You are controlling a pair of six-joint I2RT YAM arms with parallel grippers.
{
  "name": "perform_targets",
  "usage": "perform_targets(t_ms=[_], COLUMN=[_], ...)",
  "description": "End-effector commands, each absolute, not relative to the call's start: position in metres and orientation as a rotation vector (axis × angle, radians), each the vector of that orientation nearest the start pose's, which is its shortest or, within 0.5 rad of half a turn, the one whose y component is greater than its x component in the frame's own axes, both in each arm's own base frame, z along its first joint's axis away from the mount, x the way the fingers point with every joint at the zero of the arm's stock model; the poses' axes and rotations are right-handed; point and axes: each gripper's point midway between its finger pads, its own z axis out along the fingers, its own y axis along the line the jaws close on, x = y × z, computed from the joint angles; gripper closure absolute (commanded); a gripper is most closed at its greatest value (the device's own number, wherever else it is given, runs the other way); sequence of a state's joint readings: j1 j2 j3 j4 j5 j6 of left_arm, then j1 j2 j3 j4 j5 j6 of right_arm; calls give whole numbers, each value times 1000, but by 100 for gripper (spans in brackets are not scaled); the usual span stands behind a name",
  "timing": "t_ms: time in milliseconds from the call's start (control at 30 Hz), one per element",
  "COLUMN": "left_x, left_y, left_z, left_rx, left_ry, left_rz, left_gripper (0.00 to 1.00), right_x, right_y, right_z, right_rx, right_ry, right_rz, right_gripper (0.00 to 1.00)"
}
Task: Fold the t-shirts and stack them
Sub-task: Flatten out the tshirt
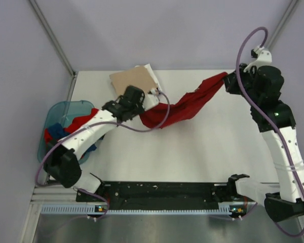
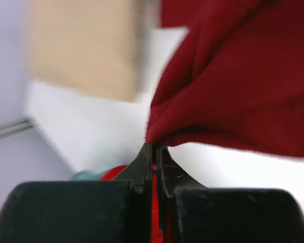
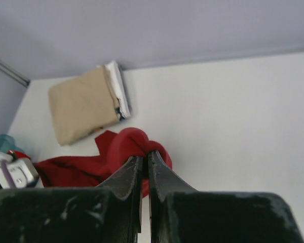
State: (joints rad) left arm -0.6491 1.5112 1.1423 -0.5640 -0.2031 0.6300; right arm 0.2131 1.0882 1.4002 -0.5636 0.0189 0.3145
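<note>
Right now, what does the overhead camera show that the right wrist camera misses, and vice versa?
Only overhead: both arms whole, and the dark red t-shirt stretched between left gripper and right gripper. Only right wrist: its fingers close up, shut on bunched cloth. Both: that shirt, and the folded tan t-shirt stacked on a white one.

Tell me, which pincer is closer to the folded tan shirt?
Left. The left pincer sits just beside the tan shirt, gripping the dark red shirt; the right pincer holds its other end, far off to the right.
</note>
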Motion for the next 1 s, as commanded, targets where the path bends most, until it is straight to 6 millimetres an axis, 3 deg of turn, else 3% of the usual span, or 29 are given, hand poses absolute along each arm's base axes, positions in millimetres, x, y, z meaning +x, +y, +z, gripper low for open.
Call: perform_targets(t_ms=[0,133,267,367,467,533,567,600,633,700,800,900,967], left_x=[352,341,324,315,320,317,301,276,253,216,182,164,163], left_y=[-133,-101,-79,-84,-97,-114,-134,-150,-163,-183,-205,-224,-231], left_z=[290,348,405,409,369,323,298,268,245,206,154,131,121], left_rx=[1064,947,811,851,947,1121,1283,1457,1577,1755,1947,2036,2053], left_ry=[1905,1885,1830,1824,1886,1926,1921,1921,1923,1919,1902,1873,1886], left_rz=[337,380,388,330,280,198,46,-117,-241,-392,-425,-490,-532], left_gripper=[100,100,100,100,100,100,98,84,62,42,39,39,40], right_x=[295,264,226,207,221,237,245,253,260,276,296,307,312], right_y=[79,70,79,80,84,95,100,102,102,96,90,96,97], right_z=[474,501,525,536,509,477,460,441,422,389,344,316,302], right_rx=[56,48,-7,-20,-4,-13,-23,-18,-11,18,56,45,43], right_ry=[1604,1537,1473,1432,1503,1593,1643,1693,1738,1807,1907,1980,2015], right_rz=[415,399,498,532,545,574,591,590,573,506,437,447,438], right_gripper=[100,100,100,100,100,100,100,100,100,100,100,100,100])
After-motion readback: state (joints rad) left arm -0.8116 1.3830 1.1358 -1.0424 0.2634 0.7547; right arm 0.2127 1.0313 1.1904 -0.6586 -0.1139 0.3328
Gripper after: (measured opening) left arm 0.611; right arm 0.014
